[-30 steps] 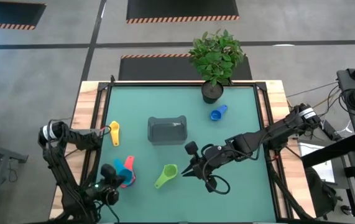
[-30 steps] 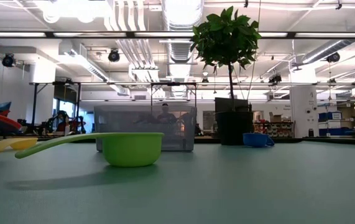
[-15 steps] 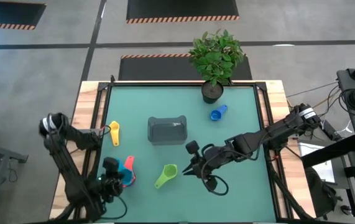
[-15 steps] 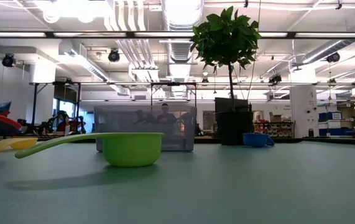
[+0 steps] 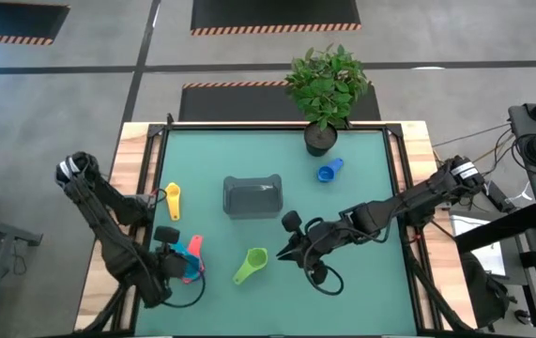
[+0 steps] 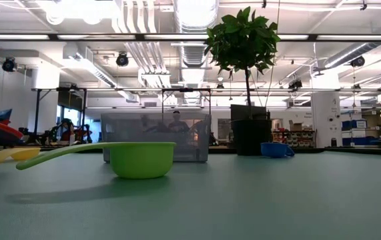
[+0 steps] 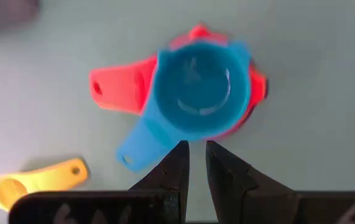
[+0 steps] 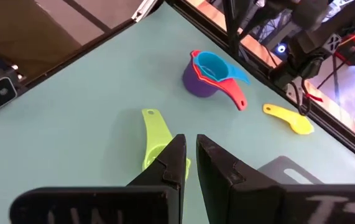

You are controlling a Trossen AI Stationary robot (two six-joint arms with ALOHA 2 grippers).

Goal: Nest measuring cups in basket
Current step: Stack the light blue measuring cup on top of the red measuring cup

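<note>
A teal cup sits nested in a red and a purple one, the stack [image 7: 202,93] standing on the mat at the near left [image 5: 193,256]. My left gripper [image 7: 197,149] hovers over it [image 5: 178,258], fingers shut, touching nothing. A green cup [image 5: 251,265] rests on its base near the middle [image 6: 140,159]. My right gripper [image 5: 283,253] is just right of it, shut, with the green cup [image 8: 154,140] partly behind its fingers. A yellow cup [image 5: 173,200] lies left of the grey basket [image 5: 252,196]. A blue cup [image 5: 329,171] lies toward the far right.
A potted plant in a black pot [image 5: 320,139] stands at the far edge, behind the blue cup. The basket [image 6: 155,137] stands on the mat between the yellow cup [image 6: 10,155] and the pot [image 6: 250,137]. Wooden borders and rails frame the green mat.
My left arm has turned its gripper, which has stayed over the nested stack. The cups, the basket and my right arm have stayed where they were.
</note>
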